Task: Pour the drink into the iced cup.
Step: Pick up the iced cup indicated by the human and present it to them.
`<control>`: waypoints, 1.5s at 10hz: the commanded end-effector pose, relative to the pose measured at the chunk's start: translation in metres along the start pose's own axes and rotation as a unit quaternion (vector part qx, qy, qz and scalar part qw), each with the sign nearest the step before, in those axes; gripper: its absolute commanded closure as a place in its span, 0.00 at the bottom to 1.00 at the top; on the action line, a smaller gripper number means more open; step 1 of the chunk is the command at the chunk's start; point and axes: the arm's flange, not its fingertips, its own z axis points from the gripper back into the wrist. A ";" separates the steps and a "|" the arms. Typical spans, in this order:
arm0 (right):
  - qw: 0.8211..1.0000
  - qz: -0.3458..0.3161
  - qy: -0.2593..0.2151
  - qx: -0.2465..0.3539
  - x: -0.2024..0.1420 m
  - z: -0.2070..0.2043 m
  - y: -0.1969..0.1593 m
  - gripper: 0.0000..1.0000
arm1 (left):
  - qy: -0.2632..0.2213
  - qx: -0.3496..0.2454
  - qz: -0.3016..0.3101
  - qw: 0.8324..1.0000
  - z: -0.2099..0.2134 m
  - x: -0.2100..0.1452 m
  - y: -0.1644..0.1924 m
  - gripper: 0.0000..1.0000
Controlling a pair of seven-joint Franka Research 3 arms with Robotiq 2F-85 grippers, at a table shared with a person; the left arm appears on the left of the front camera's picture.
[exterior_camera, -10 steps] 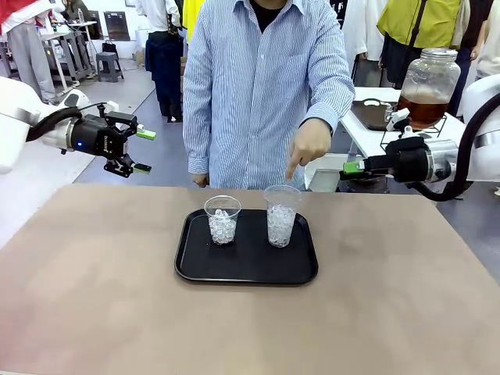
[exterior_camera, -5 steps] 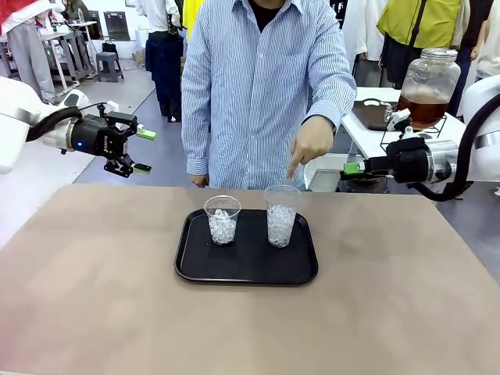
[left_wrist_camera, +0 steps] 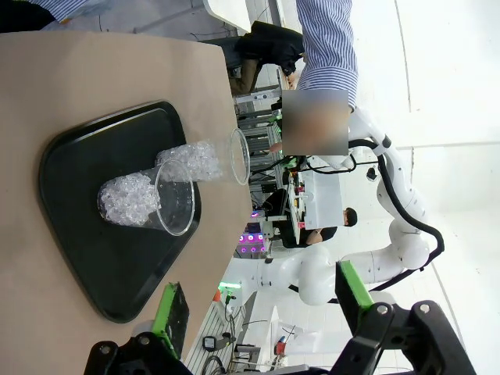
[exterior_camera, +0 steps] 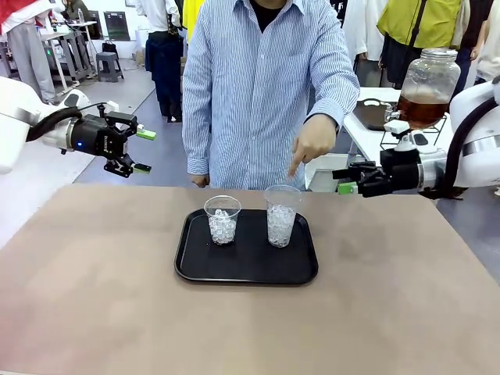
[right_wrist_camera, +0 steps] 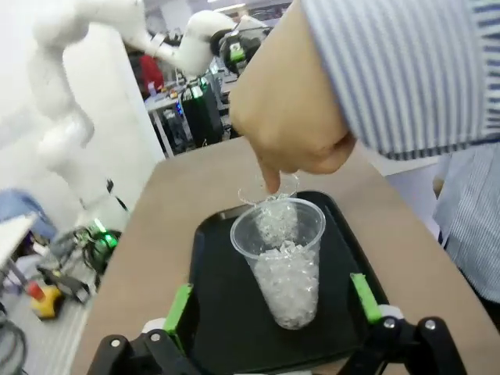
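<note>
Brown counter (exterior_camera: 94, 297) carries a black tray (exterior_camera: 191, 269) near its middle. On the tray stand two clear cups, both upright and holding ice: a shorter cup (exterior_camera: 223, 220) on the left and a taller cup (exterior_camera: 282, 216) on the right, close but apart. The person's hand (exterior_camera: 311, 142) hangs over the taller cup, forefinger pointing down at its rim. The drink (exterior_camera: 423, 111), amber, fills the lower part of a lidded glass jar (exterior_camera: 429, 72) on a white side table (exterior_camera: 367, 133) behind the right arm, well apart from the tray. Left claw (exterior_camera: 144, 151) hovers beyond the counter's far left edge, jaws wide and empty. Right claw (exterior_camera: 342, 180) hovers at the far right, aimed towards the cups, jaws wide and empty.
</note>
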 end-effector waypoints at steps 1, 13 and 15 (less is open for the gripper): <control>0.999 0.047 -0.004 0.001 -0.019 -0.012 -0.007 0.00 | -0.001 -0.001 -0.001 1.000 0.000 0.000 -0.001 0.00; 0.996 0.069 -0.047 0.033 -0.056 -0.039 -0.040 0.00 | -0.001 -0.001 -0.001 1.000 0.000 0.000 -0.001 0.00; 0.994 0.073 -0.071 0.026 -0.069 -0.051 -0.046 0.00 | -0.001 -0.001 -0.001 1.000 0.000 0.000 -0.001 0.00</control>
